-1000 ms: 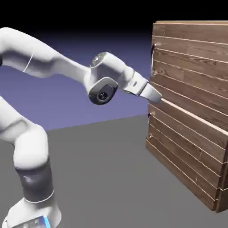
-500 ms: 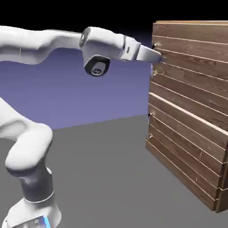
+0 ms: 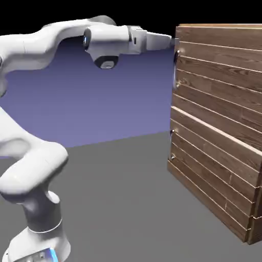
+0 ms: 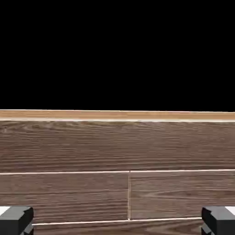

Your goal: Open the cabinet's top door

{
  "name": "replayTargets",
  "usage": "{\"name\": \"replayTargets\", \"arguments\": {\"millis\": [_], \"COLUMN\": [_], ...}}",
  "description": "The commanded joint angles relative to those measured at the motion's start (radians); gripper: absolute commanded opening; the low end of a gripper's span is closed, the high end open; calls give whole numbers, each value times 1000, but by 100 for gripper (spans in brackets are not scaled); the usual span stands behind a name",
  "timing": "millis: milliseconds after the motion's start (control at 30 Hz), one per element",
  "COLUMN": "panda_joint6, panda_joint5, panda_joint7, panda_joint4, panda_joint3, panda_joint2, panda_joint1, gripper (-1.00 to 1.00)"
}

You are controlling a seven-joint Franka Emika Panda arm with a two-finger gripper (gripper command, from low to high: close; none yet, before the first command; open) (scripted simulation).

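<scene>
My gripper gapes wide, holding nothing, level with the cabinet top — the top door handle, upright, lies just below and right of me.

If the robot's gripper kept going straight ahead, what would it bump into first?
Probably the top door of the cabinet, near its upper edge. The open gripper points level at those planks, already close.

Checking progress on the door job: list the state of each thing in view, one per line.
gripper: open, empty, level, pointing at the cabinet's upper edge.
top door: shut, flush with the cabinet front.
lower door: shut.
cabinet: upright, both doors closed.
</scene>
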Motion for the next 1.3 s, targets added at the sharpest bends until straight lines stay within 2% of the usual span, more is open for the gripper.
{"name": "replayTargets", "arguments": {"millis": [0,767,1000,1033,1267], "panda_joint6": [3,70,73,73,-60], "panda_joint5": [44,1043,1029,1029,1029], "panda_joint7": [-27,-658,-648,-648,-679], "panda_joint4": [16,383,540,540,322], "panda_joint3": [22,532,637,637,507], "panda_joint2": [-7,-159,-136,-136,-129], "panda_joint1": [-20,-477,-661,-661,-454], "gripper": [0,0,0,-100,-100]}}
